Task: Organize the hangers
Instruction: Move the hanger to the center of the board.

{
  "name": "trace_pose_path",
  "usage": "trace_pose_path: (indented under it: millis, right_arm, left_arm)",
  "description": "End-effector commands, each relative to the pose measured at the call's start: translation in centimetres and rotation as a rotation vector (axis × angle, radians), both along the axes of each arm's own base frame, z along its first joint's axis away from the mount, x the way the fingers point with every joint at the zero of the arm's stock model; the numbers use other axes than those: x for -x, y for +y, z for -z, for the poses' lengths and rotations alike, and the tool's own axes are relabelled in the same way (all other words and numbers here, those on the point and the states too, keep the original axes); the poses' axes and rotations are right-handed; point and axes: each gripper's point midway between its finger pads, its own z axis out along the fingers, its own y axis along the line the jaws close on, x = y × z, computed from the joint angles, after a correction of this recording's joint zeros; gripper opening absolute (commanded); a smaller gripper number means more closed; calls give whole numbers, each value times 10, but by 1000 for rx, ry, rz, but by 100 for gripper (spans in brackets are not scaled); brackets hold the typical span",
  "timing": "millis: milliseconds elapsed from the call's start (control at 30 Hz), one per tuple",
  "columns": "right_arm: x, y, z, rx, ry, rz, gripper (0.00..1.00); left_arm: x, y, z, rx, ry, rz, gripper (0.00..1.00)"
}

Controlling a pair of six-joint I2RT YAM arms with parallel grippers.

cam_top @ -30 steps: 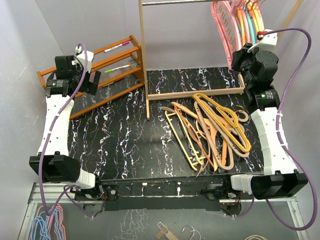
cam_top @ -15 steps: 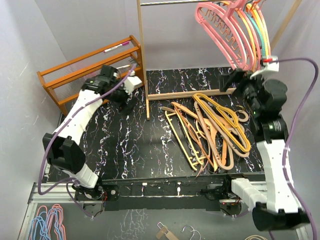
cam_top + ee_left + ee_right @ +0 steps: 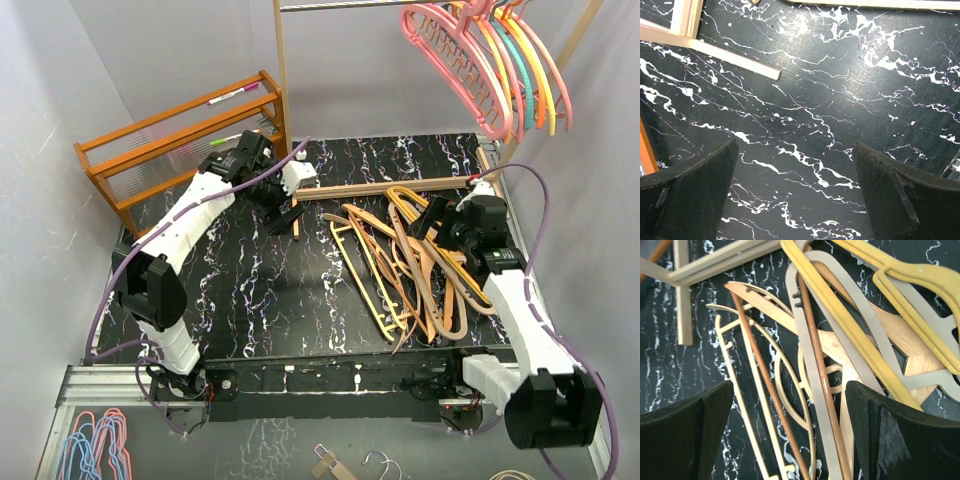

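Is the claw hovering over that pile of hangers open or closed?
Open. The right wrist view shows the right gripper's two fingers wide apart, with the hangers lying loose below the gap, none gripped.

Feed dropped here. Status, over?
Left gripper open over black marbled table. Right gripper open above tangled heap of yellow and tan hangers. Pale wooden frame's base bar borders heap.
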Motion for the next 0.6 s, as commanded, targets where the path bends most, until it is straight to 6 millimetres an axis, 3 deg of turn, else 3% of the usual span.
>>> trace_pose_path:
  millis: [0,167,367,567]
  right_arm:
    - [-37,1,-7,10,-100,-17,98]
    - [-60,-9,28,93,-27,30,99]
    - [-86,-22,29,180,-153,79,100]
    - [-107,-10,49,157,-99,12,100]
  left_arm:
    - [8,2,-13,30,-37,15,97]
    - [16,10,4,-2,-24,7,97]
    - [22,13,19,-10,-2,6,97]
    - [22,14,25,-20,7,2,97]
